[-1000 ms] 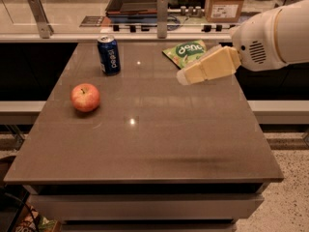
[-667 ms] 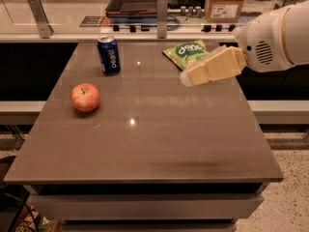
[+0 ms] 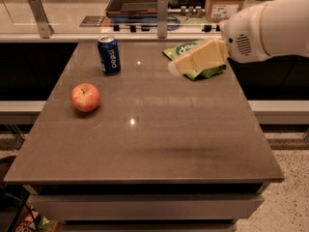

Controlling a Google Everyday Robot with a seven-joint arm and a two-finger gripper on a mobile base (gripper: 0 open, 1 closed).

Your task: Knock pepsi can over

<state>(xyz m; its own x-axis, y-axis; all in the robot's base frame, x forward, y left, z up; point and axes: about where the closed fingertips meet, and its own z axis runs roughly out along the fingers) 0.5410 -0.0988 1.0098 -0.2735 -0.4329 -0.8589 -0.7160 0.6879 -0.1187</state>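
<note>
Upright pepsi can (image 3: 108,55) at rear left of counter (image 3: 154,144), tool (image 3: 177,66) well apart over partly hidden green bag (image 3: 185,49), grip state unreadable.

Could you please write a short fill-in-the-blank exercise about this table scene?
1. The pepsi can stands ___ on the table, not yet knocked over.
2. The apple, nearer the camera than the can, is ___ in colour.
3. In the camera view the gripper overlaps the ___ snack bag, well apart from the can.
Missing words: upright; red; green.
</note>
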